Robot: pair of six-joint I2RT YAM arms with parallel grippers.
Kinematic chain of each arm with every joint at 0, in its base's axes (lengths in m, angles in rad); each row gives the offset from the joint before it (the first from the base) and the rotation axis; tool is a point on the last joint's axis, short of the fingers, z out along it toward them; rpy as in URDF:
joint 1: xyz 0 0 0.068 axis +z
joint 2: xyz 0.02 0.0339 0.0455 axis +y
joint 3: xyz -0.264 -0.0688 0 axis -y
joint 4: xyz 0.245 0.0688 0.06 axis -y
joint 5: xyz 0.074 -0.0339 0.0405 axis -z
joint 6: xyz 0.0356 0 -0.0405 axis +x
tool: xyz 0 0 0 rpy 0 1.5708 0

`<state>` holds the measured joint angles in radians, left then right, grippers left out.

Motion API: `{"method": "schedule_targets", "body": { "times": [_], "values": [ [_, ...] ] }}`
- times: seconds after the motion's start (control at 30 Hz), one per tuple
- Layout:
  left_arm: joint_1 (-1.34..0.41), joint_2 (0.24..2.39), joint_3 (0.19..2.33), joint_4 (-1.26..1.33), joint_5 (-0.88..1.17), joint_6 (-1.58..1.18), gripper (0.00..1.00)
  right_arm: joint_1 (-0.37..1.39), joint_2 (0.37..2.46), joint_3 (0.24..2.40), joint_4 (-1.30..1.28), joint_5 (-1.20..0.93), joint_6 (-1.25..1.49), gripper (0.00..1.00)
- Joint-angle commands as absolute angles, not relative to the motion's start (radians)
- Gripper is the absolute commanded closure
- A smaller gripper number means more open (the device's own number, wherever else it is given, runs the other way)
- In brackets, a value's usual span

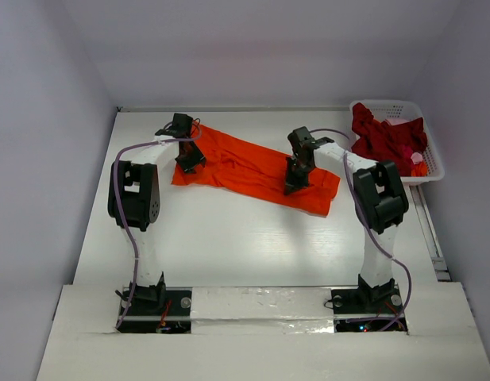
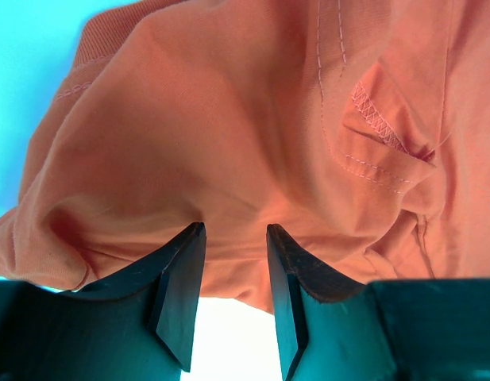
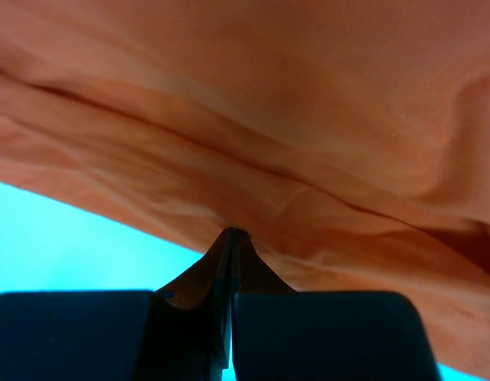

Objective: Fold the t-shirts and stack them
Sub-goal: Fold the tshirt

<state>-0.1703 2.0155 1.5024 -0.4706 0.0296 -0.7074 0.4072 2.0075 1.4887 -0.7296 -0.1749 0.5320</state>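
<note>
Across the white table (image 1: pixel 229 246), a soft orange shirt (image 1: pixel 245 168) is lying as a long, creased diagonal strip, its stitched seams showing up close. The left gripper (image 2: pixel 235 230) is standing narrowly parted, with the shirt lying beneath its tips. The right gripper (image 3: pixel 231 232) is pinching a fold, jaws closed. A crumpled red shirt (image 1: pixel 383 136) is sitting in the lattice basket (image 1: pixel 387 104), its shape hard to make out.

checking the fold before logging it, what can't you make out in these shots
Left wrist: the left gripper jaws stand apart, and the orange t-shirt lies beneath their tips, hiding the table under it.
Top view: the dark red t-shirt is bunched in the basket, too small to tell what lies under it.
Top view: the right gripper hides the cloth beneath it.
</note>
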Motion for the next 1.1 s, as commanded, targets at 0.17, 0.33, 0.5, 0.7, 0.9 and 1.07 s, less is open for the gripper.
{"method": "schedule_targets", "body": {
  "times": [0.17,0.33,0.5,0.7,0.9,1.07],
  "values": [
    [-0.169,2.019,1.537,-0.486,0.026,-0.696,0.66,0.416,2.059,1.485,-0.706,-0.206,0.558,1.0],
    [-0.169,2.016,1.537,-0.489,0.028,-0.689,0.66,0.416,2.082,1.488,-0.677,-0.195,0.571,1.0],
    [-0.169,2.017,1.529,-0.489,0.028,-0.683,0.66,0.416,2.098,1.48,-0.65,-0.186,0.578,1.0],
    [-0.169,2.028,1.534,-0.488,0.023,-0.68,0.66,0.416,2.102,1.474,-0.635,-0.161,0.588,1.0],
    [-0.169,2.051,1.554,-0.494,0.017,-0.677,0.66,0.416,2.095,1.431,-0.623,-0.179,0.592,1.0],
    [-0.16,2.082,1.581,-0.496,0.021,-0.675,0.66,0.416,2.054,1.341,-0.588,-0.183,0.598,1.0]
  ]
}}
